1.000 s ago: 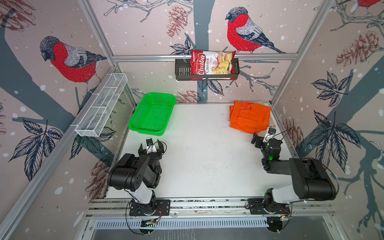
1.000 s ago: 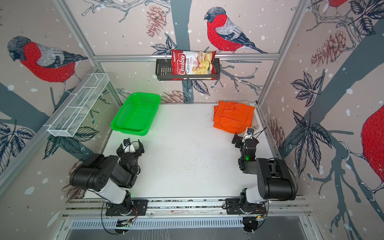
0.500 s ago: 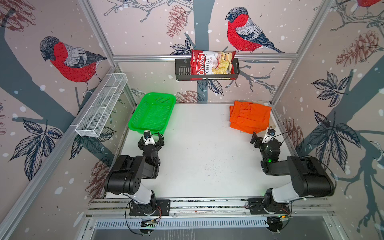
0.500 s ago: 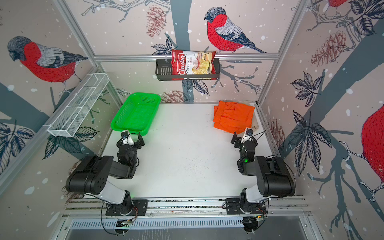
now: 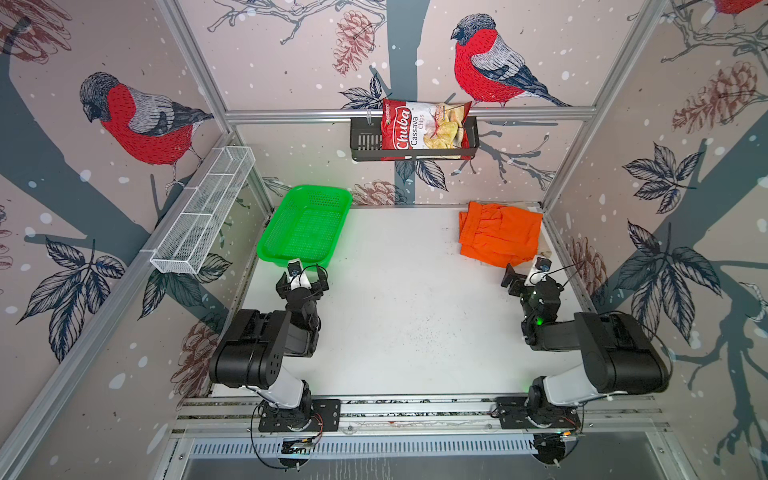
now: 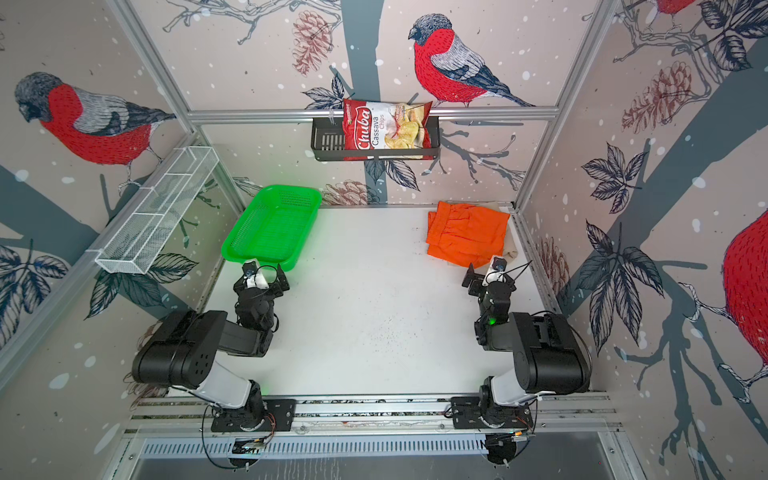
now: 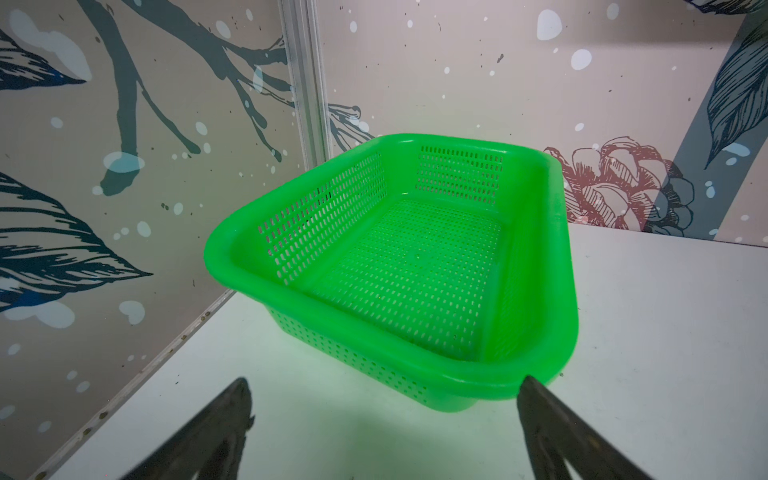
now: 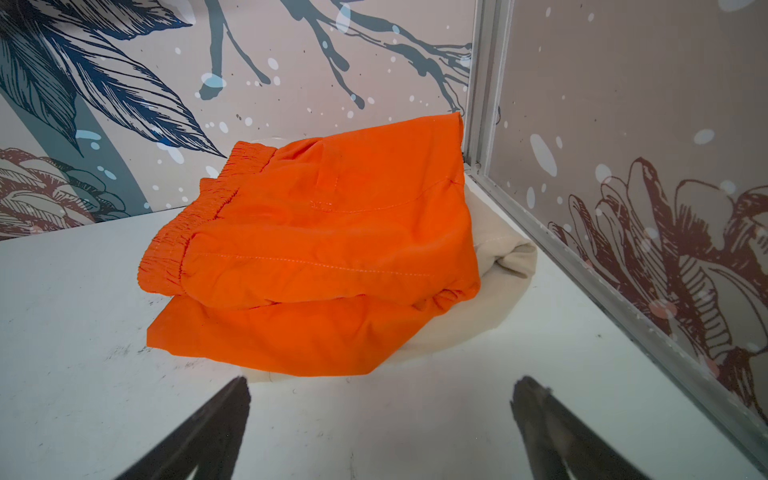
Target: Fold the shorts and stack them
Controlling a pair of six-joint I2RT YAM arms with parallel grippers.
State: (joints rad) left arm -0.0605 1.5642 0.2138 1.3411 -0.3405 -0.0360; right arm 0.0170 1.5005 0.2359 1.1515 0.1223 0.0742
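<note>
Now the left gripper (image 5: 302, 279) is found closer to the green basket (image 5: 320, 189) than a second ago, when it was drawn back nearer its own base. Since half a second ago hardly any change in its place can be made out. Its jaws are spread wide and empty. In the left wrist view one finger (image 7: 540, 399) is seen just in front of the basket's near rim (image 7: 561, 270); whether they touch cannot be told.

The right gripper (image 5: 530, 276) is seen almost where it was a second ago. It is held over the white table (image 5: 395, 311), just short of the shorts, with its jaws likewise wide apart and empty, as the right wrist view (image 8: 382, 384) confirms.

The orange shorts (image 5: 498, 232) are folded and laid on top of the beige shorts (image 8: 498, 266) in the far right corner of the table, close against the frame post. Only an edge of the beige pair is shown, toward the right wall (image 6: 509, 251). No shift in this pile or in the basket is found across the second.
</note>
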